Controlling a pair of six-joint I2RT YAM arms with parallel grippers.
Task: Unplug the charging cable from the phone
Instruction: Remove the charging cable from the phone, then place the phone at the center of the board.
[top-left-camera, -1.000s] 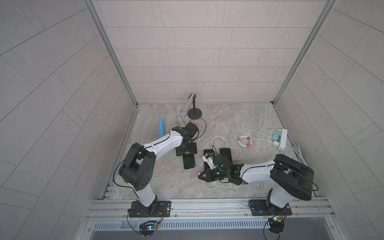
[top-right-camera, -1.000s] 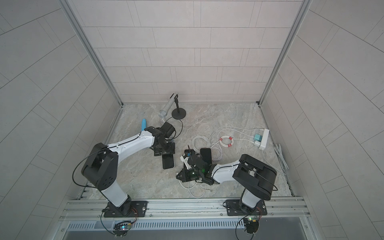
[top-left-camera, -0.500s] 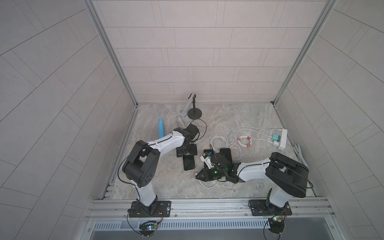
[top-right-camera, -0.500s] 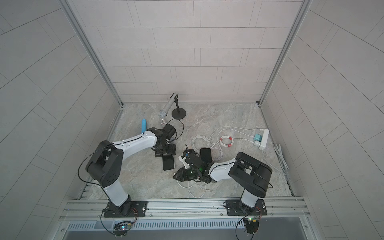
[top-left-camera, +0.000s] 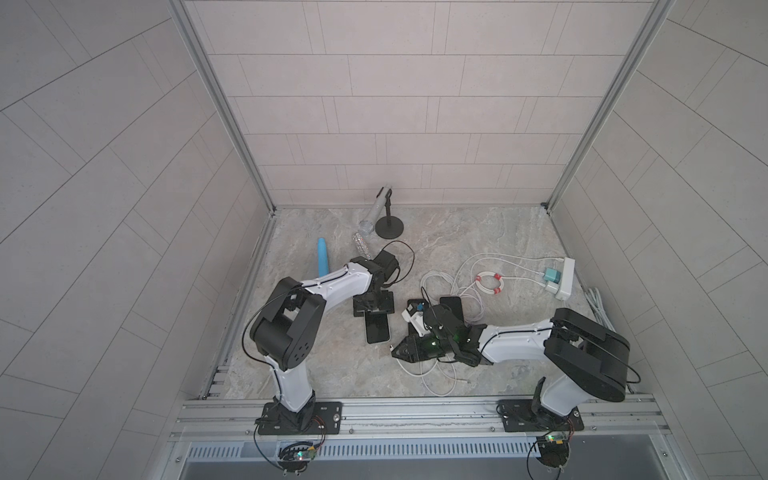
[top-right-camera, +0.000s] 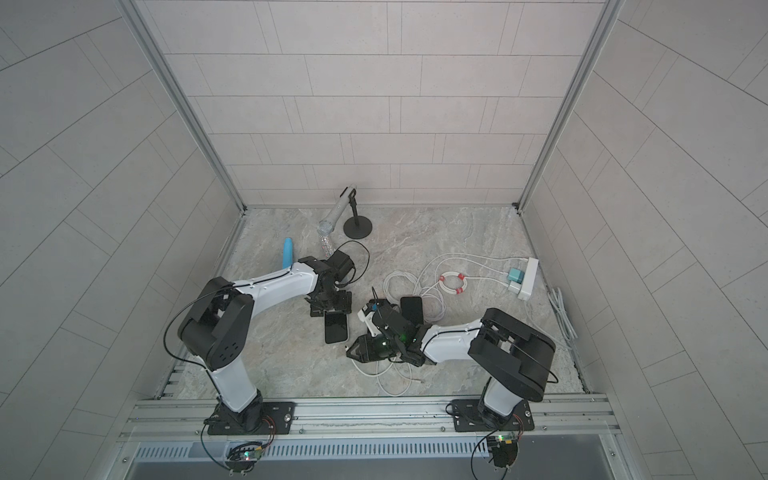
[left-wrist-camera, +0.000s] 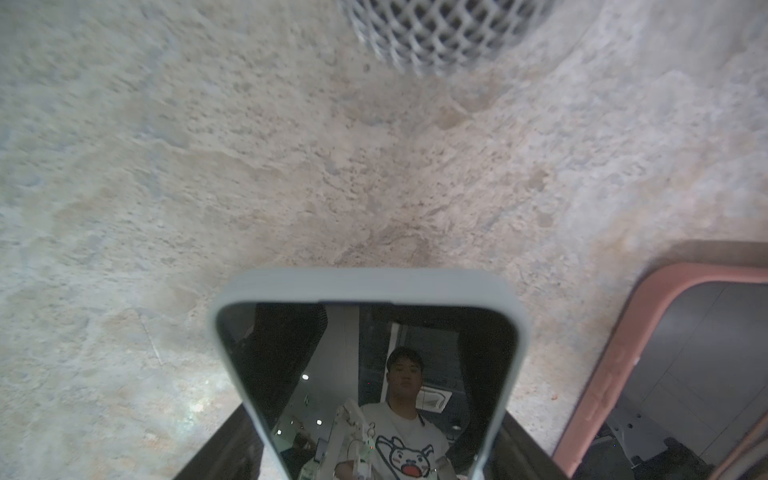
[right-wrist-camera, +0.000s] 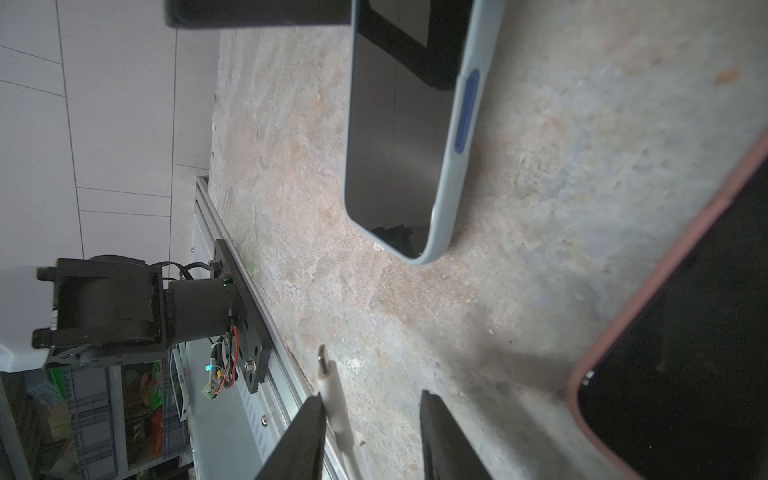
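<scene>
Grey-cased phone (top-left-camera: 378, 328) with a dark screen lies flat on the marbled grey tabletop (top-left-camera: 478, 232), toward 7 o'clock of its middle in both top views. The left gripper (top-left-camera: 372, 309) is clamped across the phone's 12 o'clock end and pins it down. The right gripper (top-left-camera: 395, 351) lies low at 4 o'clock of the phone's other end, near it but not touching.

In the right wrist view the right gripper (right-wrist-camera: 370, 399) has its jaws spread. The white charging cable (right-wrist-camera: 334, 399) leans on one finger only. Its bare metal plug (right-wrist-camera: 322, 358) points toward the phone (right-wrist-camera: 395, 166), with open tabletop between them.

The unplugging itself looks done, and the step in hand seems to be letting go of the cable. The next move calls for the right gripper to lift clear without snagging the loose loops at its 6 o'clock. After that the left gripper should ease off without sliding the phone.

The top views alone give the layout. A white power strip (top-left-camera: 567, 279) sits at 2 o'clock of the phone, with coils of cable between, but the plug is too small to make out there. Only the right wrist view shows the bare plug and the gap. The left wrist view shows the phone (left-wrist-camera: 365, 374) held between dark fingers (left-wrist-camera: 224, 453), a pink-cased phone (left-wrist-camera: 685, 374) just beside it, and only a bit of cable in the bottom right corner.
</scene>
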